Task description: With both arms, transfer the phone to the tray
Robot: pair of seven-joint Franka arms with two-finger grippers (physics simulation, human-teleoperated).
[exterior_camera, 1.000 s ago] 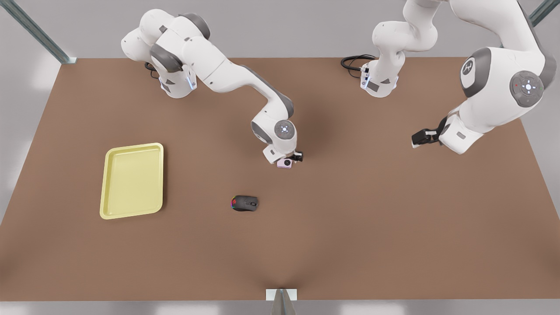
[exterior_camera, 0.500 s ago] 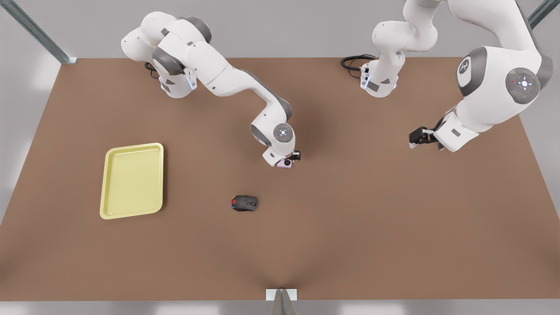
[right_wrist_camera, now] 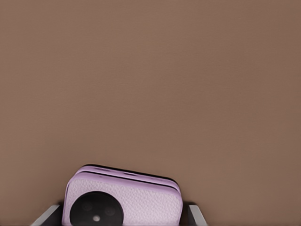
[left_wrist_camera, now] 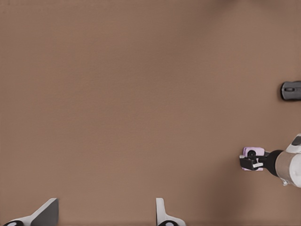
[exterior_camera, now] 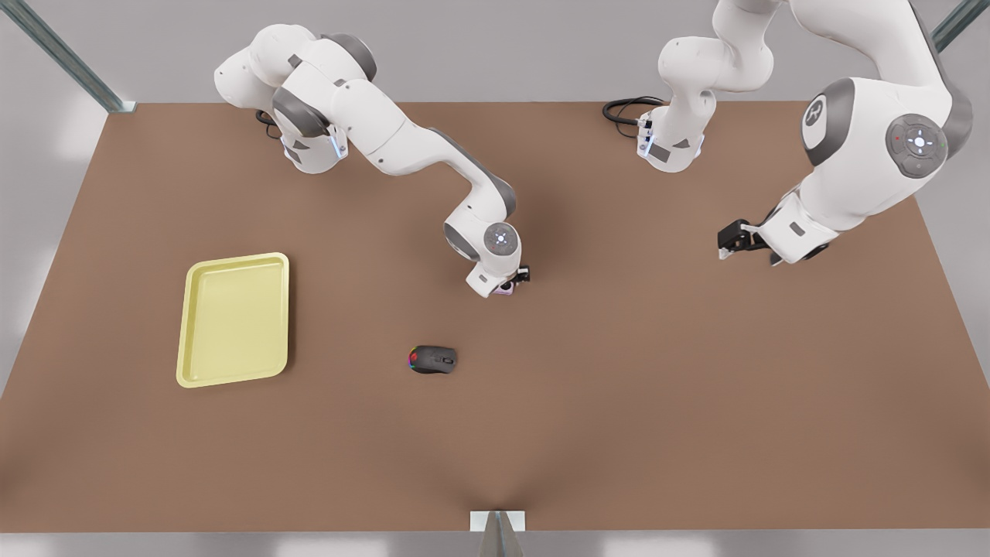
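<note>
The computer mouse [exterior_camera: 433, 359] sits on the brown table [exterior_camera: 619, 387], nearest the camera. The pale yellow tray [exterior_camera: 233, 319] lies at the front view's left with nothing in it. At mid-table the right gripper [exterior_camera: 513, 284] is clamped on the pink phone [right_wrist_camera: 123, 202], apparently just off the surface. The left gripper [exterior_camera: 728, 243] waits at the front view's right, fingers [left_wrist_camera: 162, 214] spread apart.

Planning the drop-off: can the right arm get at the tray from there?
Probably yes. The right end effector holds the phone, and bare table lies between it and the tray; the mouse sits off that line.
</note>
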